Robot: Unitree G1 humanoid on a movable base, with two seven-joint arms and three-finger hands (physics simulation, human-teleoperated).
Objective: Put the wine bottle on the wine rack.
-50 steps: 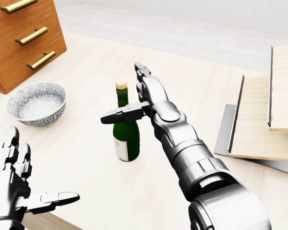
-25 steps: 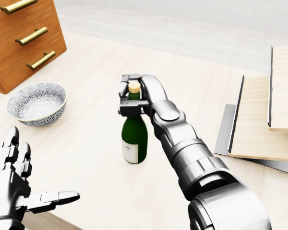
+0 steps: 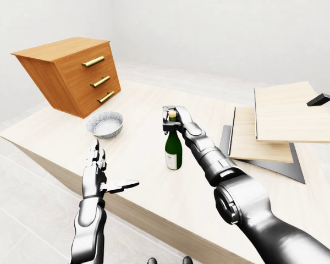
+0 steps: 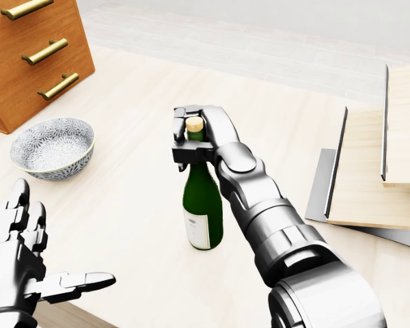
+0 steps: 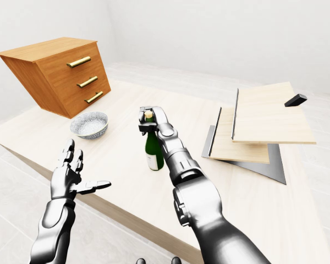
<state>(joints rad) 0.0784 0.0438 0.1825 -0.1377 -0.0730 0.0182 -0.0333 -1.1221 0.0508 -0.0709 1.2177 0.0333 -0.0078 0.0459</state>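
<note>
Green glass, corked: the wine bottle [image 4: 203, 208] stands upright mid-tabletop [image 4: 123, 198], right hand [image 4: 195, 137] wrapped tight round its neck. The wine rack [image 3: 275, 124], stepped pale boards on a grey base, sits toward the right edge. Left hand [image 4: 20, 263] hovers off the near edge, fingers spread wide. A patterned bowl [image 4: 52, 147] rests beside the wooden drawer chest [image 3: 71, 74].

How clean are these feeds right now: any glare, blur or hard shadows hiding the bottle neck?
Head view: sharp, with even flat light; the wine bottle shows only a soft sheen, and its cork is clear between the right hand fingers. Left-eye view: no blur; wide-angle stretch skews the drawer chest. Right-eye view: only faint shadows on the table.
</note>
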